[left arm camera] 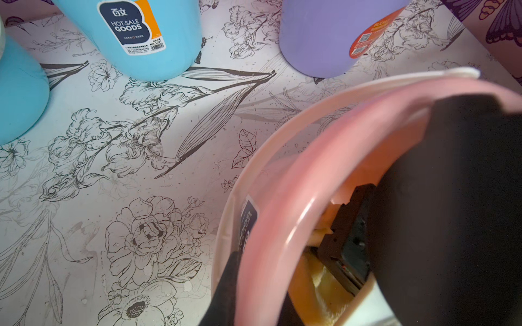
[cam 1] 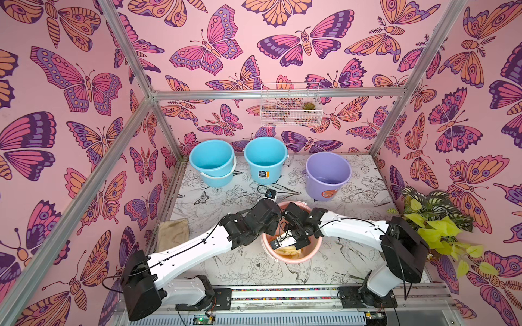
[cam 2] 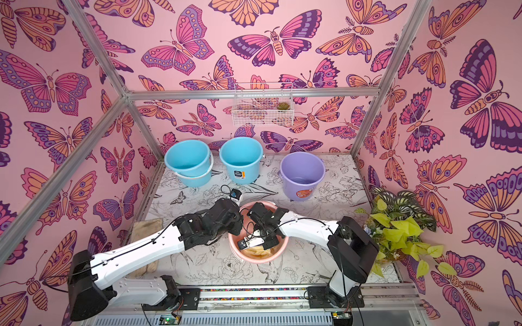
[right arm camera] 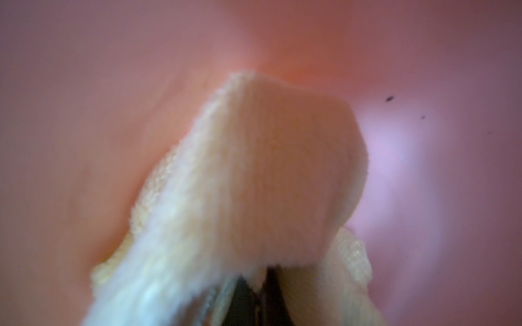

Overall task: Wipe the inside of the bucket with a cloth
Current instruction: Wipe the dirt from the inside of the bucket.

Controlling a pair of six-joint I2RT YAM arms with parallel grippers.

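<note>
A pink bucket [cam 1: 294, 260] [cam 2: 278, 252] stands at the table's front middle. In the left wrist view its rim [left arm camera: 282, 197] runs between my left gripper's [left arm camera: 258, 306] dark fingers, one outside the wall and one inside, so this gripper is shut on the rim at the bucket's left side. My right gripper [cam 1: 284, 246] [cam 2: 252, 245] reaches down into the bucket. It is shut on the pale yellow cloth [cam 1: 288, 252] [cam 2: 258, 251] [right arm camera: 254, 169], which bunches over the fingertips against the pink inner wall [right arm camera: 84, 84]. The cloth's label is not visible.
Two blue buckets [cam 1: 211, 161] [cam 1: 265, 158] and a purple bucket [cam 1: 327, 172] stand along the back. A tan rag [cam 1: 172, 234] lies at the table's left edge. A leafy plant [cam 1: 435, 223] sits at the right edge, and a wire basket [cam 1: 291, 105] hangs on the back wall.
</note>
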